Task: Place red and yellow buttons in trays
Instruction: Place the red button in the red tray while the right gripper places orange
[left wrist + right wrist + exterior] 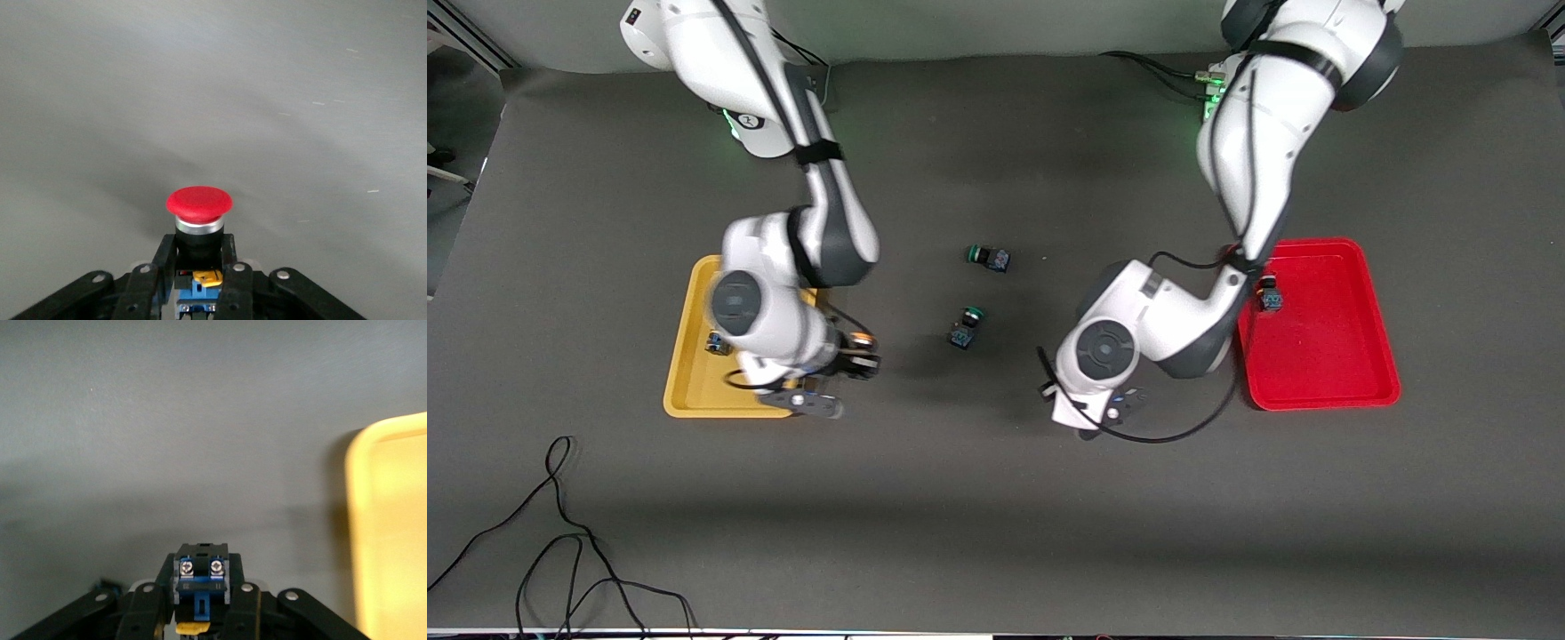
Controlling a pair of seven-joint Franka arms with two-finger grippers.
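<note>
My right gripper (859, 357) is shut on a yellow-capped button (860, 340), just off the yellow tray (687, 378) at its edge toward the table's middle. In the right wrist view the gripper (201, 587) holds the button's black-and-blue body (201, 577) beside the tray (393, 520). My left gripper (199, 257) is shut on a red-capped button (199, 203), over bare mat beside the red tray (1325, 356). In the front view the left hand (1094, 404) hides that button. One button (716, 342) lies in the yellow tray. Another button (1270, 297) lies in the red tray.
Two green-capped buttons (989, 258) (966, 327) lie on the dark mat between the trays. A loose black cable (560, 533) lies near the front camera at the right arm's end of the table.
</note>
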